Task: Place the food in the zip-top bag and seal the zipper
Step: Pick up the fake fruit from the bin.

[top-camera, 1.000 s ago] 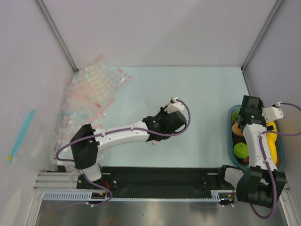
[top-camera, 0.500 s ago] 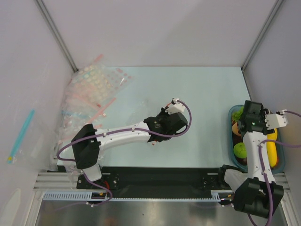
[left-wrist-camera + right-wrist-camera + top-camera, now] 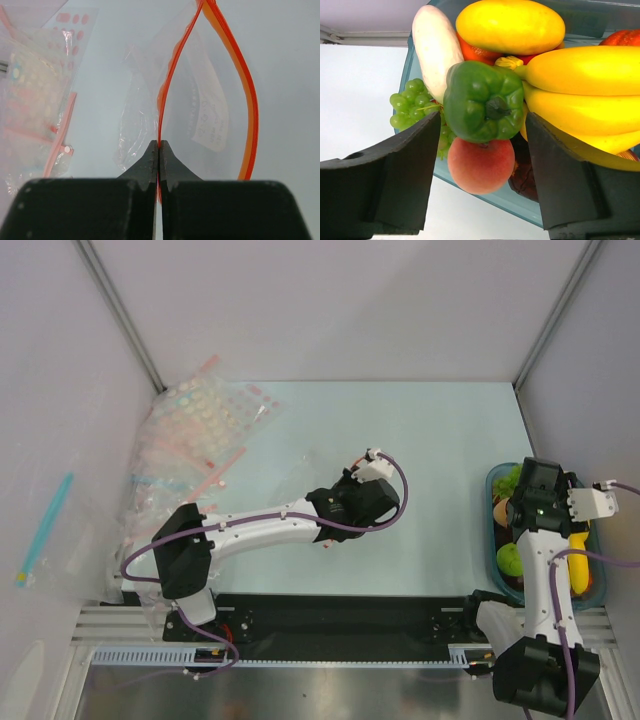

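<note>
The left gripper (image 3: 159, 145) was clamped shut on one lip of the zipper (image 3: 169, 80). The other lip bowed away to the right, so the bag (image 3: 210, 115) stood open over the table (image 3: 290, 60). The right gripper (image 3: 484, 127) straddled the green pepper (image 3: 482, 102) at the tray (image 3: 490, 197), jaws just beside it; they did not grip it yet. The radish (image 3: 434, 47) lay in the tray.
</note>
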`<state>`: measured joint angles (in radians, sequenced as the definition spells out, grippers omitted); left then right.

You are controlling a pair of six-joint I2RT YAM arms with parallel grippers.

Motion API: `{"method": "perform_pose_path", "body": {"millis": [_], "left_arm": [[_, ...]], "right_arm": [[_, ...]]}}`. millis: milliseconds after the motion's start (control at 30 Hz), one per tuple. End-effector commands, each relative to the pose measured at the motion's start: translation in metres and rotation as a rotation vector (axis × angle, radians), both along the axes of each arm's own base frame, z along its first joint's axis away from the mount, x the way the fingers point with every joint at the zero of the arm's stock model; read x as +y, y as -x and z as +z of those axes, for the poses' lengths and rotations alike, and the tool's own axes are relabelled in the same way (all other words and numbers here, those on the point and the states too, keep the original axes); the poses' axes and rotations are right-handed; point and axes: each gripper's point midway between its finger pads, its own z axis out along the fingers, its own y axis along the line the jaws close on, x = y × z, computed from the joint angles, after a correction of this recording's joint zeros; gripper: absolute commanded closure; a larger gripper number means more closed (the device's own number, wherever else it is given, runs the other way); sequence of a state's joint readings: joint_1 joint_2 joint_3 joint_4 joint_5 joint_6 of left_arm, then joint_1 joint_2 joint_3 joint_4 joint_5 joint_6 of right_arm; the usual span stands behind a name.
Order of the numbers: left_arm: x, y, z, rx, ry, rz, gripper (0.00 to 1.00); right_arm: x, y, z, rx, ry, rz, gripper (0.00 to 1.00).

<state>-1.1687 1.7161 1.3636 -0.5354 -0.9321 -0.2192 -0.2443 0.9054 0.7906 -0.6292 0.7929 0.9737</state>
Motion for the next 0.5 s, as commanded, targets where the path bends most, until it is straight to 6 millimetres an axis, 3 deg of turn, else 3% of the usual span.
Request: {"method": "perform_pose_path", "body": {"millis": [0, 133, 467], "left_arm": [[-0.007, -0.002, 0.016, -0.033, 0.034, 0.011, 1.00], [-0.007, -0.001, 0.015, -0.033, 0.031, 0.011, 1.00], [-0.007, -0.001, 0.015, -0.034, 0.026, 0.010, 1.00]], "right_arm": [[-0.006, 0.010, 0.003, -0.012, 0.028, -0.051, 0.27], [-0.005, 0.011, -0.002, -0.003, 0.020, -0.050, 0.39], [-0.004, 0.005, -0.015, -0.012, -0.016, -0.026, 0.46]]}}
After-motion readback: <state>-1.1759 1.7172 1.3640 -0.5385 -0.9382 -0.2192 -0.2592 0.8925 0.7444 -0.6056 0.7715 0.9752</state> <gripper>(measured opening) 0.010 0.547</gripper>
